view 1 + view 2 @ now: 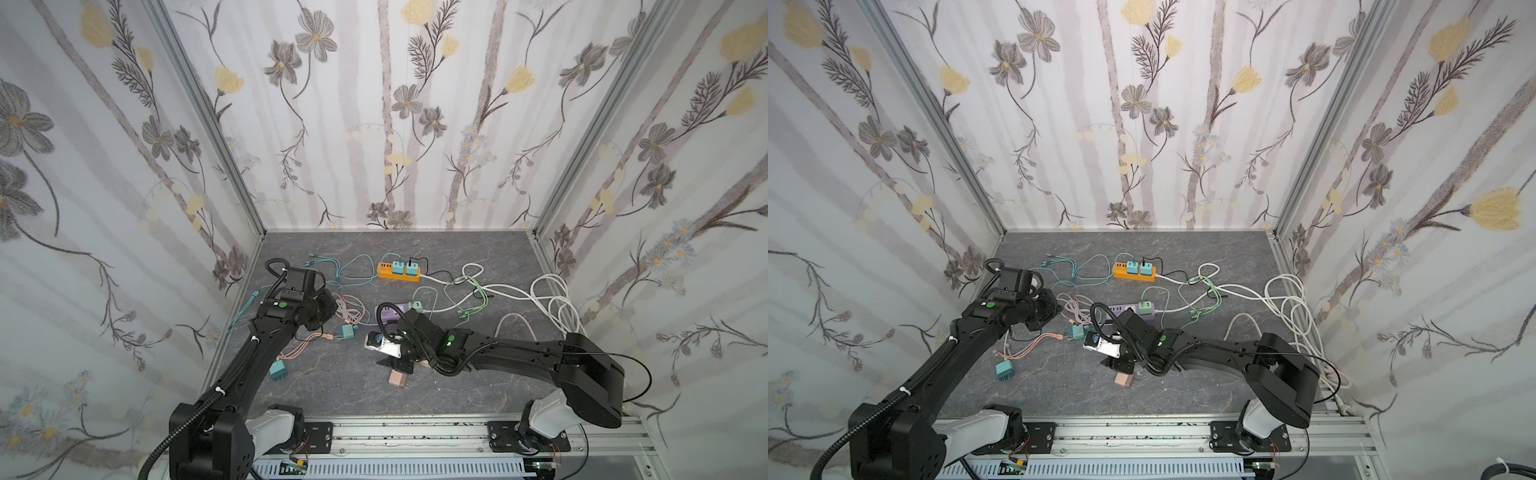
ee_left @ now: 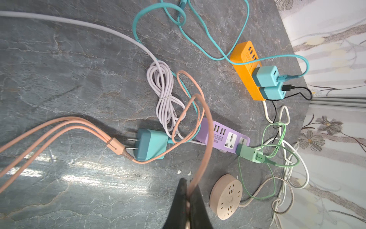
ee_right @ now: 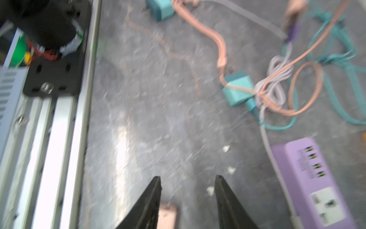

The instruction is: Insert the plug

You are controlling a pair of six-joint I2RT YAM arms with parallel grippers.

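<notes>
A pink plug lies on the grey floor near the front; only its blurred end shows in the right wrist view. My right gripper hangs just over it with the jaws apart and nothing between them. My left gripper is shut on a peach cable, whose loop rises from beside a teal plug lying on its side with its prongs bare. A purple power strip lies just beyond, with a green adapter plugged in and one wall socket free.
An orange strip with two teal adapters lies at the back. A round beige socket sits near the purple strip. Another teal plug lies at the front left. White cable coils crowd the right side, and teal and lilac cables tangle in the middle.
</notes>
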